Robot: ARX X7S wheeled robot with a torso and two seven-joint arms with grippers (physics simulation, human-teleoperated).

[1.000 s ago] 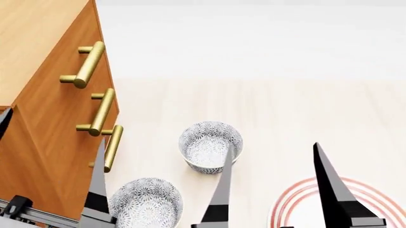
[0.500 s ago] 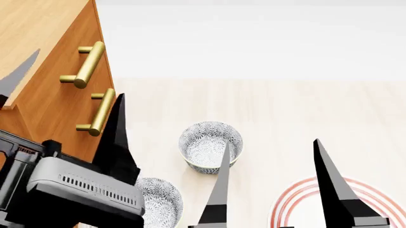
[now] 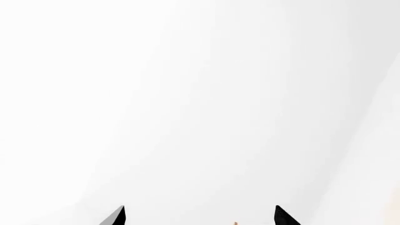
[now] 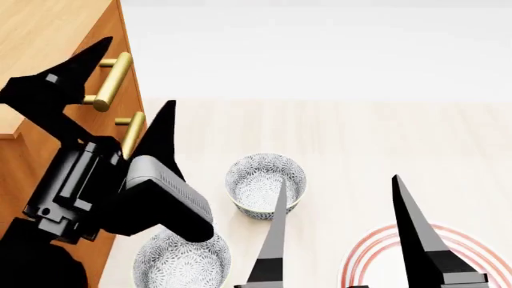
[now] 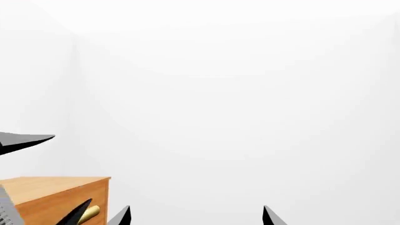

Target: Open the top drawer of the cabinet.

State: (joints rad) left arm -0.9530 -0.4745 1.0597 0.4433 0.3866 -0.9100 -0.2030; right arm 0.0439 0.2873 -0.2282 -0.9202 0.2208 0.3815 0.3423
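Rising fast along the cabinet front, the left tool [image 4: 132, 96] now stands with its two black pointed fingers spread wide, one tip beside the brass bar handle [image 4: 112, 81] of the top drawer [image 4: 108, 102] and the other just right of the handle below. A second ago only the finger tips showed at the near edge; half a second ago the tool was lower, its tips around the second handle's height. Judging from this, the arm is lining up on the uppermost handle, though nothing is gripped yet and the drawer front sits flush, not yet opened.

The tall orange-brown wooden cabinet [image 4: 48, 36] with its lighter top stands at the left. The right tool [image 4: 340, 204] waits near, low in the head view, fingers wide apart and holding nothing, unchanged.

On the pale wood desk [image 4: 360, 132], a patterned grey-white bowl [image 4: 265, 185] sits mid-scene, a second like bowl [image 4: 182, 261] nearer and left, partly hidden behind the left arm, and a white plate with red rings [image 4: 376, 258] at near right. Beyond the desk the room is plain white, and the left wrist view shows little but that wall.
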